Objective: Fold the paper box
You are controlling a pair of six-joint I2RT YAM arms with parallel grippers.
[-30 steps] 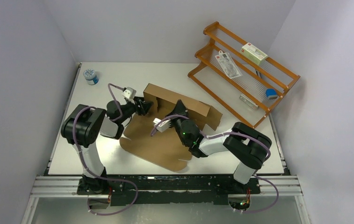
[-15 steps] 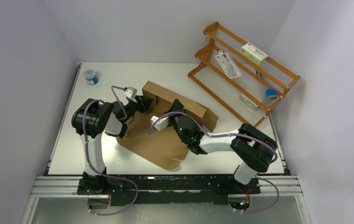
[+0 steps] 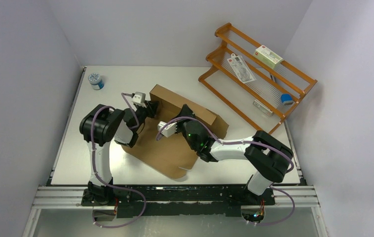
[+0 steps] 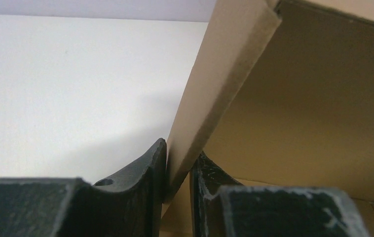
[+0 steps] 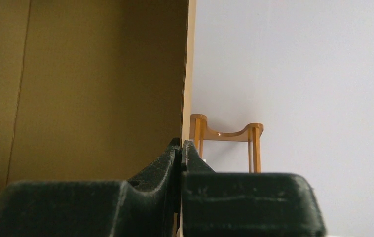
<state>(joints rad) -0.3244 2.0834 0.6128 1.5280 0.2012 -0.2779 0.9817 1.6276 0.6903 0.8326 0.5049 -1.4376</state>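
Observation:
The brown cardboard paper box (image 3: 165, 150) lies partly folded in the middle of the table, its back wall (image 3: 190, 104) raised. My left gripper (image 3: 151, 109) is at the wall's left end. In the left wrist view its fingers (image 4: 177, 158) pinch the edge of a standing side flap (image 4: 224, 74) from both sides. My right gripper (image 3: 184, 111) is at the middle of the raised wall. Seen from the right wrist, it (image 5: 181, 145) is shut on the thin upper edge of the cardboard wall (image 5: 91, 89).
An orange wooden rack (image 3: 254, 69) stands at the back right, holding a white carton (image 3: 268, 56), a flat packet (image 3: 242, 67) and a blue item (image 3: 286, 98). A small jar (image 3: 95, 80) sits at the back left. Walls close in on both sides.
My left gripper has closed on the side flap. The left arm has drawn in toward the box, and the box has shifted slightly left with its right flap pulled in.

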